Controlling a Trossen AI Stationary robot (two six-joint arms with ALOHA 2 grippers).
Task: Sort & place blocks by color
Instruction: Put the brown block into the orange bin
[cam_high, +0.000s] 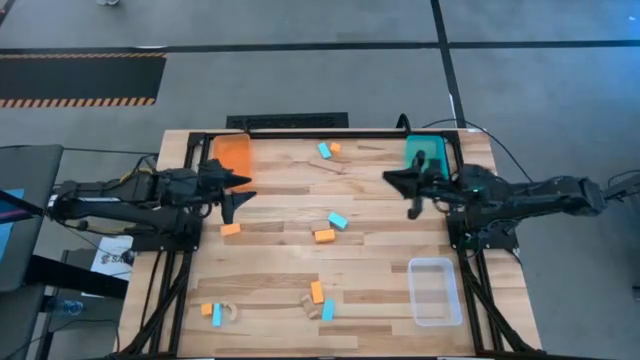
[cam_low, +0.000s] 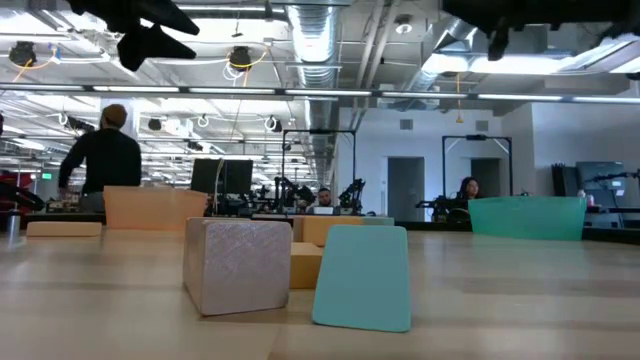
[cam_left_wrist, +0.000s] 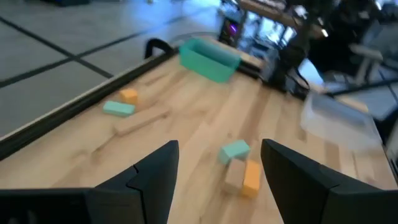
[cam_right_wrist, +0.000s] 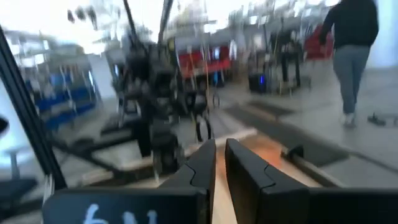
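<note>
My left fingers (cam_left_wrist: 217, 171) hang spread and empty above the tabletop (cam_high: 280, 215); blocks (cam_left_wrist: 239, 163) lie scattered just ahead. My right fingers (cam_right_wrist: 221, 163) hover nearly closed, holding nothing; the teal tray (cam_high: 425, 152) sits beside them.

Both arms extended inward above the table, grippers facing each other.
The left gripper (cam_high: 232, 193) holds its fingers (cam_left_wrist: 152, 176) spread wide apart; opposite it, well apart, the right gripper (cam_high: 405, 187) holds its fingers (cam_right_wrist: 202, 163) nearly closed, a narrow gap between them.
</note>
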